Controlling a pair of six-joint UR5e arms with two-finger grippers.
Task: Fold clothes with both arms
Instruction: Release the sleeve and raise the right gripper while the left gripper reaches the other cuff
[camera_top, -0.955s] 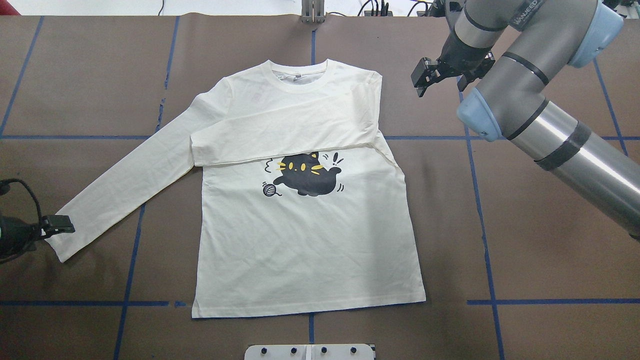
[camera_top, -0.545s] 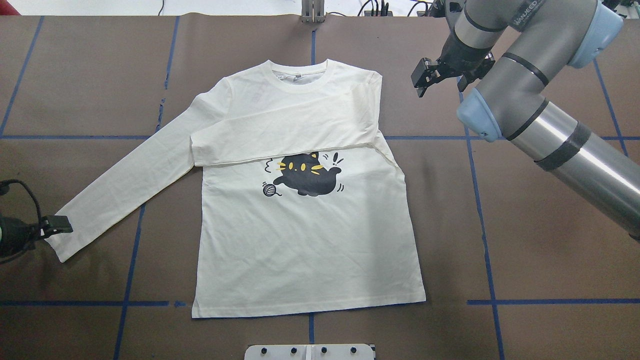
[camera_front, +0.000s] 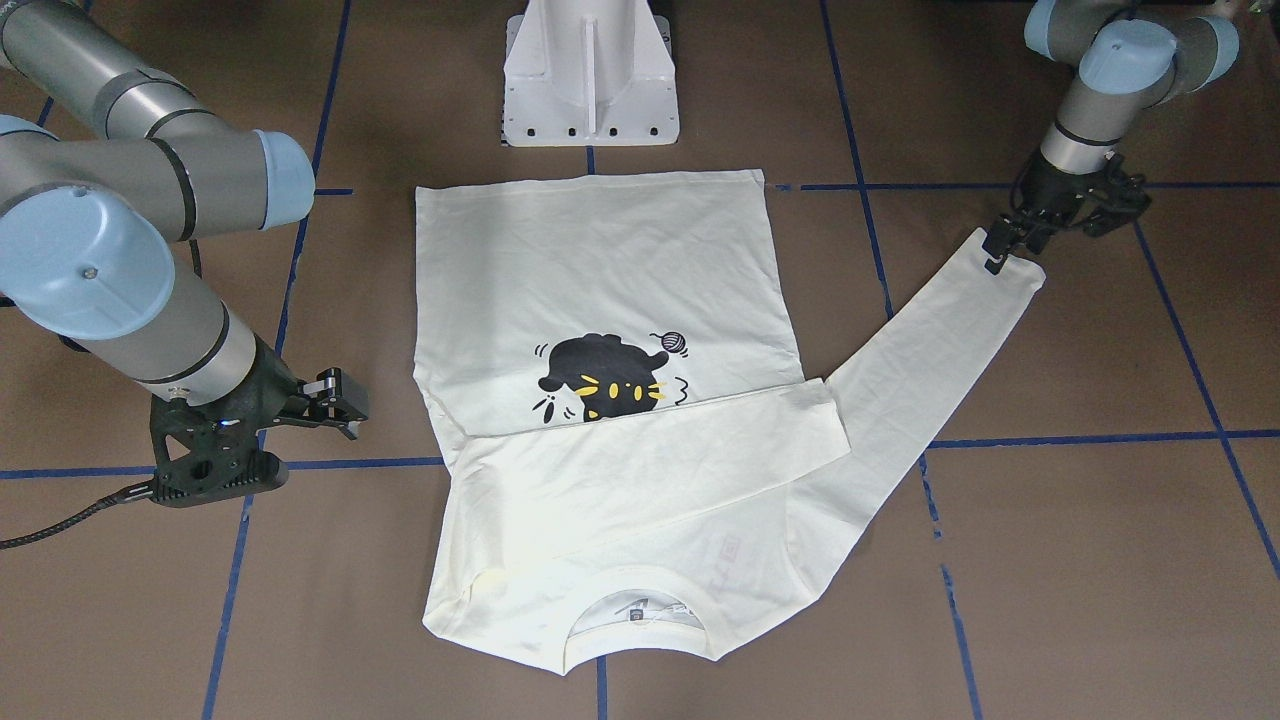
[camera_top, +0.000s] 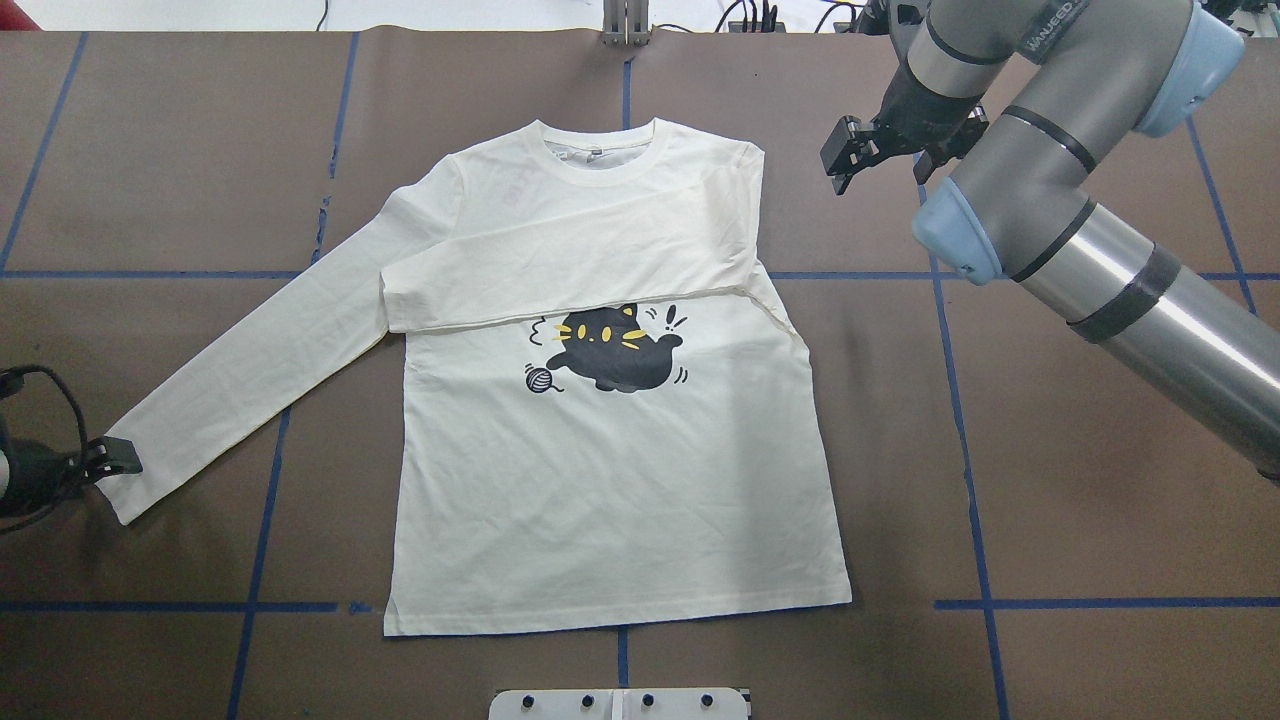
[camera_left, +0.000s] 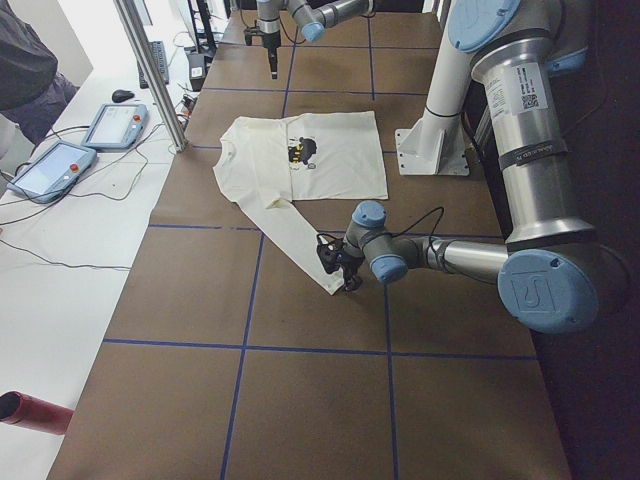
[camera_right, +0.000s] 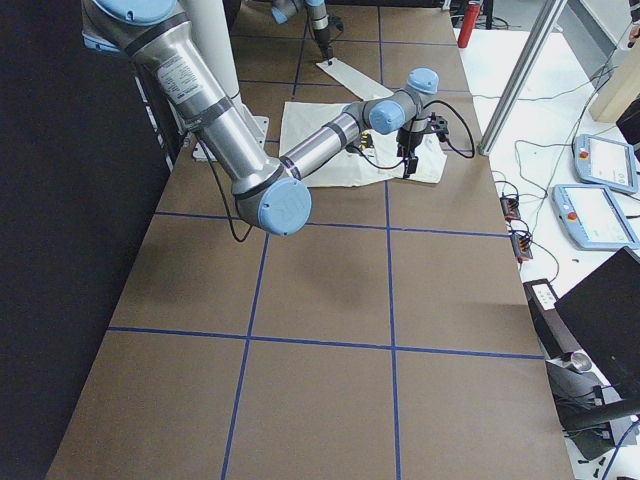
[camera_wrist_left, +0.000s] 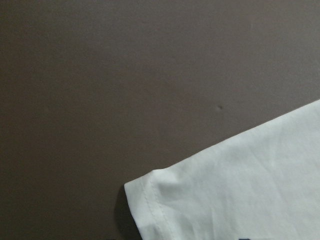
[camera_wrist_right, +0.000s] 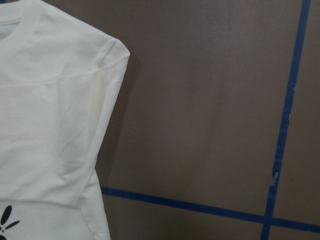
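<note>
"Overhead exterior view: where does the T-shirt (camera_top: 600, 500) lie?"

"Flat and face up in the middle of the brown surface (camera_top: 1050, 450), collar (camera_top: 600, 160) away from the robot and hem toward it. Its right sleeve (camera_top: 560, 270) is folded across the chest, just above the cat print (camera_top: 610, 350). Its left sleeve (camera_top: 250, 380) runs out straight on a slant, the cuff (camera_top: 125, 490) well out from the body."

"And the jaws?"

"The left jaws are right at that cuff, touching its edge. I cannot tell whether they have closed on cloth, and the left wrist view shows only the cuff corner with no fingers in it. The right jaws hang spread and empty above bare surface, just beside the shirt's right shoulder."

"So the step in hand is the left sleeve?"

"I'd judge so. To do it well, take the cuff through both layers near its corner. Lift only enough to clear the surface, then carry it across the chest onto the folded sleeve, so that the crease falls at the shoulder seam. Let the right arm (camera_top: 1050, 200) stay out of the way, or pin the shoulder if the body starts to drag."

"How does the cloth look?"

"Cream, thin and lightly wrinkled. The black cat has yellow whiskers and a small yarn ball beside it."
</note>
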